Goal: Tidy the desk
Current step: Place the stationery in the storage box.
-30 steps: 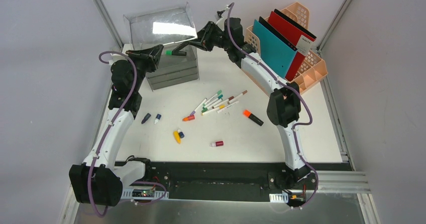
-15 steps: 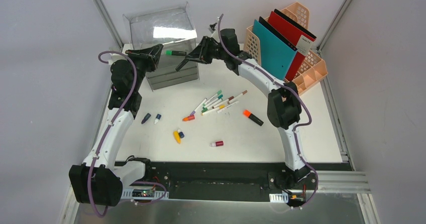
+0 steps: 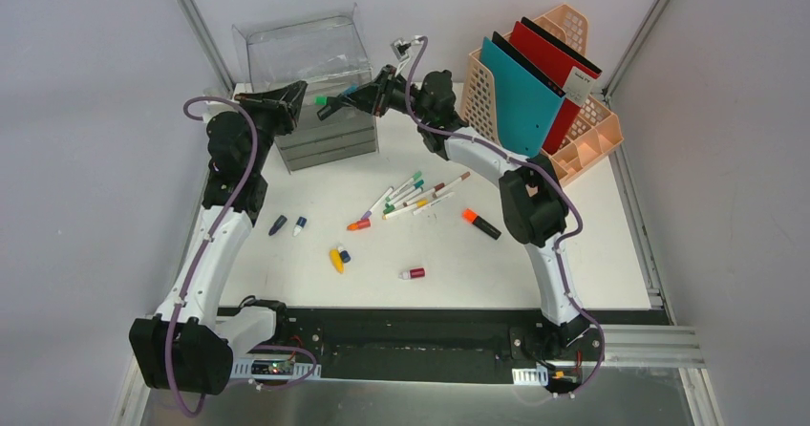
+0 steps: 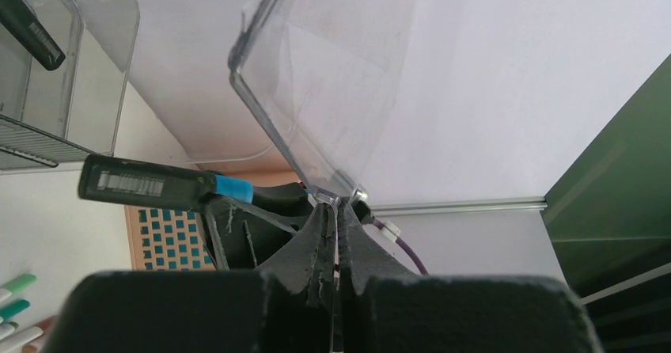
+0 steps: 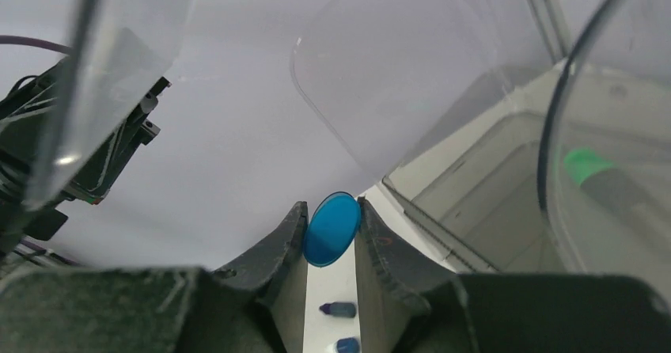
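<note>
The desk [image 3: 583, 254] is a white tabletop strewn with pens. At its back left, my left gripper [image 3: 290, 97] is shut on the edge of a clear lid [image 3: 306, 52], holding it raised over a grey drawer box [image 3: 330, 141]. In the left wrist view the fingertips [image 4: 326, 214] pinch the lid's corner [image 4: 332, 84]. My right gripper [image 3: 355, 95] is shut on a black marker with a blue end [image 4: 146, 184], held at the box's opening. That blue end [image 5: 332, 230] sits between the right fingers. A green-capped marker [image 5: 592, 169] lies inside the box.
Loose markers [image 3: 413, 195] lie mid-desk, with an orange highlighter [image 3: 480, 223], a yellow cap [image 3: 336, 260], a red cap [image 3: 412, 273] and three dark caps [image 3: 278, 223]. A peach organizer [image 3: 594, 132] with teal and red folders stands at the back right.
My right arm has swung left and brought the blue-ended marker over the box's opening. The left gripper has kept the lid raised without moving.
</note>
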`<state>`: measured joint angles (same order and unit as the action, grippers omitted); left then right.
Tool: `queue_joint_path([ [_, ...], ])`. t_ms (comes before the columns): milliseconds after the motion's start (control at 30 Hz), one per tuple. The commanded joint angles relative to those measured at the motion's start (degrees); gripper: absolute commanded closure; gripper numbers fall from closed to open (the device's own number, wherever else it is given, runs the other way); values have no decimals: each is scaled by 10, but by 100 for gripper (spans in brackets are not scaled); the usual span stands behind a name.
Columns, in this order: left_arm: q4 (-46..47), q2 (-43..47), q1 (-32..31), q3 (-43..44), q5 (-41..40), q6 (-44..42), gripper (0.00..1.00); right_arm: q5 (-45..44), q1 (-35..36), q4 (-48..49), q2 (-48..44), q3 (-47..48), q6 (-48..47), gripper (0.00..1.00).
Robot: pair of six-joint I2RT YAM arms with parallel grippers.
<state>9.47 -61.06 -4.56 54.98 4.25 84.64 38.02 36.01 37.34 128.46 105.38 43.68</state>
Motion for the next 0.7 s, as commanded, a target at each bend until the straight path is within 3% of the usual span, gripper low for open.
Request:
queue_joint_path([
  [0, 13, 26, -5, 35, -17, 5, 100, -4, 1, 109, 2, 0, -92, 100],
  [200, 9, 26, -5, 39, -21, 5, 100, -49, 5, 55, 10, -8, -191, 100],
  [400, 5, 27, -5, 41, -23, 4, 100, -74, 15, 92, 17, -39, -295, 100],
  [667, 0, 27, -5, 45, -26, -1, 100, -116, 17, 72, 33, -8, -350, 100],
])
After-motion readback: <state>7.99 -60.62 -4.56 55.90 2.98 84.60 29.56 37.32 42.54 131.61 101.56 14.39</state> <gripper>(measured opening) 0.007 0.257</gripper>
